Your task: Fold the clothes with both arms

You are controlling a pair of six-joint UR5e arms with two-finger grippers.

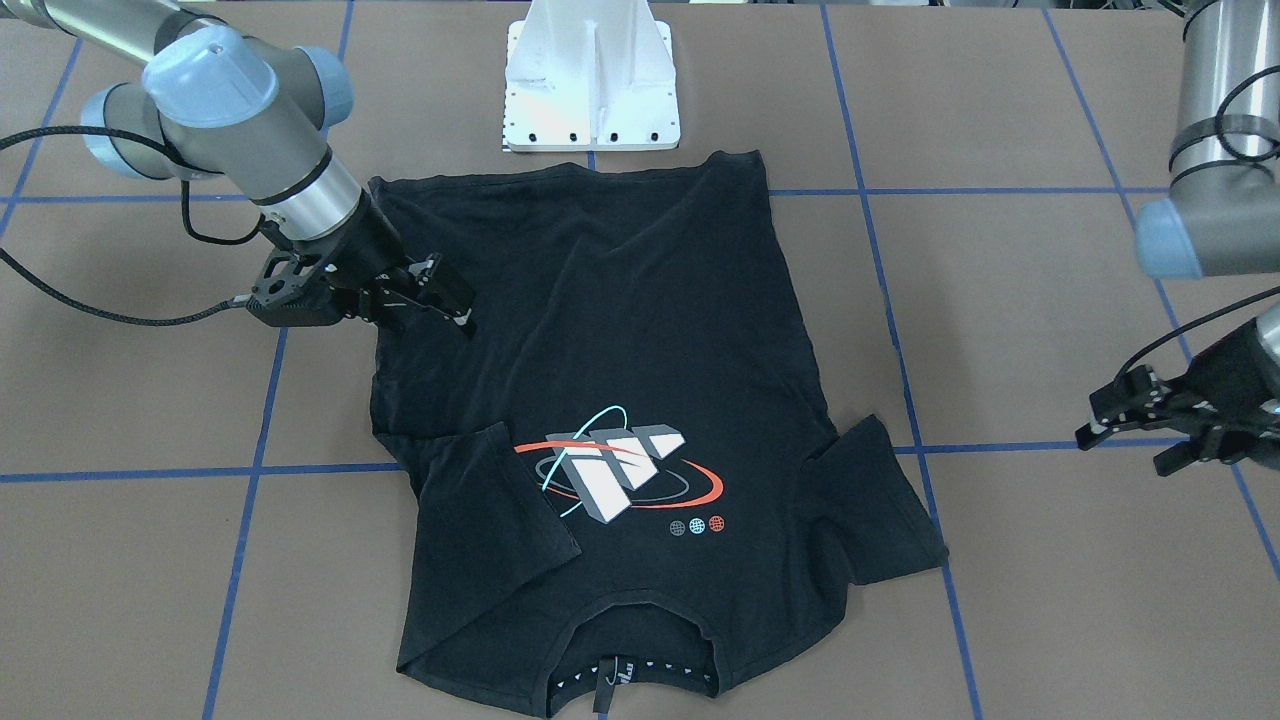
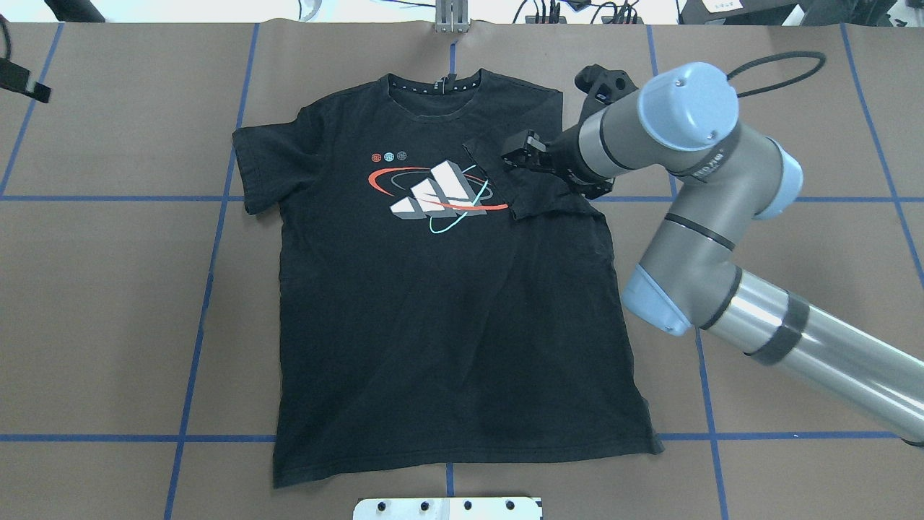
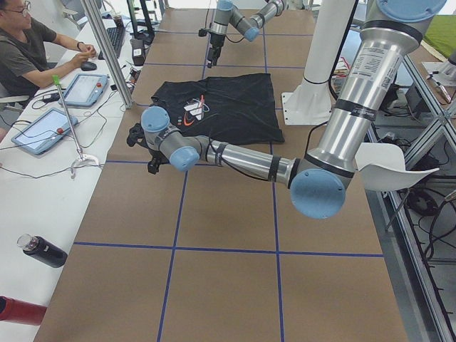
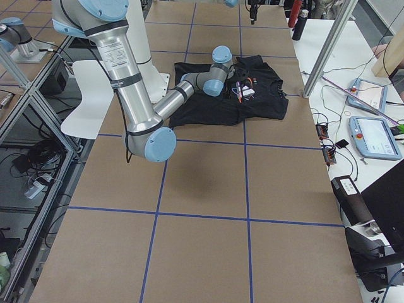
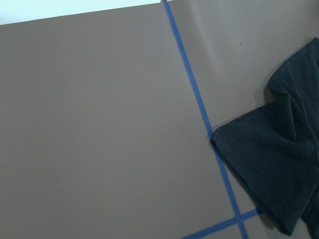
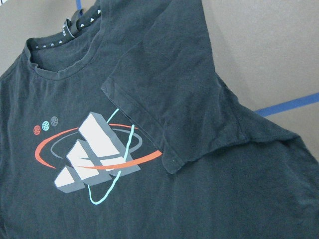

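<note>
T-shirt [image 2: 447,303] lay flat on the counter [image 2: 108,289], logo [image 2: 433,191] up, collar [image 2: 433,85] away from the robot's base and hem [image 2: 462,462] toward it.

Done, by my reading: one fold only. Sleeve on the robot's right [image 2: 520,191] was turned inward across the chest, its edge touching the rim of the logo.

Not done: the opposite sleeve [image 2: 263,170] was spread out flat on the counter. The side panels were not brought in and the body was not doubled hem to collar. Early stage, I judged, with most of the folding left.

Right arm [image 2: 693,144] reached over the shirt beside the folded sleeve. Right jaws looked parted and pinched no cloth; the wrist view showed the sleeve lying free.

Left arm [image 1: 1215,130] stood well off the shirt past the spread sleeve. Left jaws were spread and empty, with bare counter and the sleeve's edge below its camera. The spread sleeve seemed the likely next piece, and the left arm was the nearer one to it.
</note>
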